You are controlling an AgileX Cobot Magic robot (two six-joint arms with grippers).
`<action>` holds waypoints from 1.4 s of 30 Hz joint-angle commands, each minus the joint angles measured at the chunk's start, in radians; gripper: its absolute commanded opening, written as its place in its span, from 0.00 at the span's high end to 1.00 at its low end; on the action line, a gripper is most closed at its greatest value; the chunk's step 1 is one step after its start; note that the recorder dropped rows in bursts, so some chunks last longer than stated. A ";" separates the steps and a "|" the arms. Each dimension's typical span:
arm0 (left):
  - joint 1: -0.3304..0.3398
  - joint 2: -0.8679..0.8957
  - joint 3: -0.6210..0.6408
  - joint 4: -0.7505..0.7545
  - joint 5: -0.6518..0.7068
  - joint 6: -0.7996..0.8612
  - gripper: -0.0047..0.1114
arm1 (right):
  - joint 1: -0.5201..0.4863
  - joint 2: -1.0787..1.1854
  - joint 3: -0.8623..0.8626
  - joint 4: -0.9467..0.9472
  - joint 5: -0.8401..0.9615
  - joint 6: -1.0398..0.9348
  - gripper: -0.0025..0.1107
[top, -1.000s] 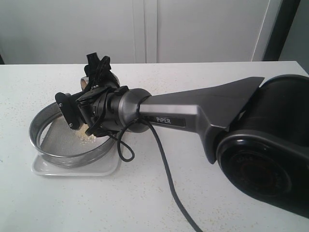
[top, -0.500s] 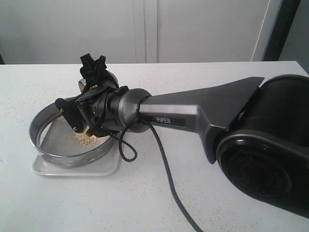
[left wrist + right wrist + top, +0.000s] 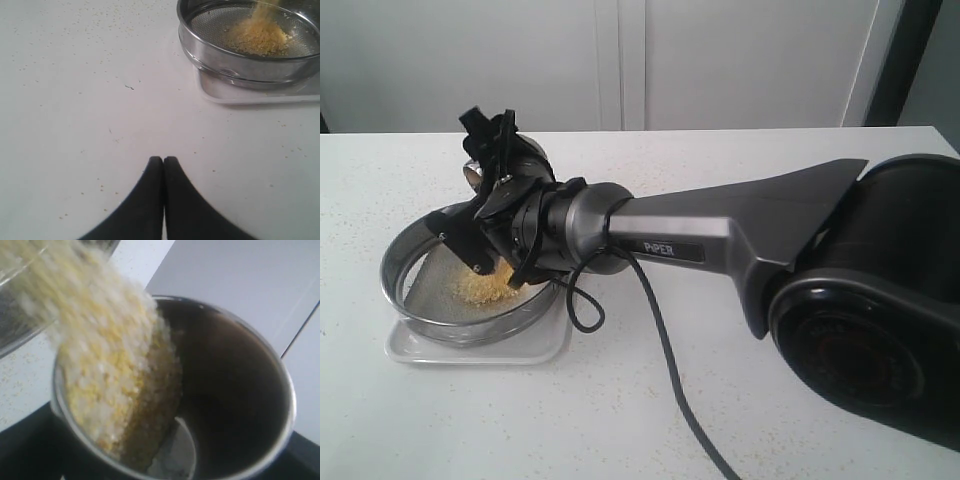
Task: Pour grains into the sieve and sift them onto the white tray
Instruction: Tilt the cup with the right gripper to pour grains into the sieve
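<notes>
My right gripper [image 3: 488, 128] reaches across to the left, shut on a small steel cup [image 3: 525, 160] tipped over the sieve [image 3: 405, 262]. In the right wrist view, yellow and whitish grains [image 3: 110, 365] slide out over the lip of the cup [image 3: 240, 385]. A golden pile of grains [image 3: 480, 287] lies on the mesh. The sieve [image 3: 235, 65] sits on the white tray [image 3: 470, 350], and a stream falls onto the pile [image 3: 257, 40]. My left gripper [image 3: 163, 161] is shut and empty, hovering over bare table a little way from the white tray [image 3: 250, 93].
The white table [image 3: 650, 420] carries scattered stray grains [image 3: 100, 187]. My right arm's long grey link [image 3: 720, 235] and its black cable [image 3: 660, 340] stretch across the table's middle. A white wall stands behind the table's far edge.
The right gripper has tipped the cup further and shifted left over the sieve. The grain pile on the mesh has grown from a small patch to a broad heap.
</notes>
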 commanded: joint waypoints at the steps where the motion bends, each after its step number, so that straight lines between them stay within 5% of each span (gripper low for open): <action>1: 0.003 -0.005 0.010 -0.006 0.009 0.000 0.96 | 0.000 -0.008 -0.008 -0.033 -0.021 -0.004 0.98; 42: 0.003 -0.005 0.010 -0.006 0.009 0.000 0.96 | 0.087 0.063 -0.013 -0.033 0.362 -0.230 0.98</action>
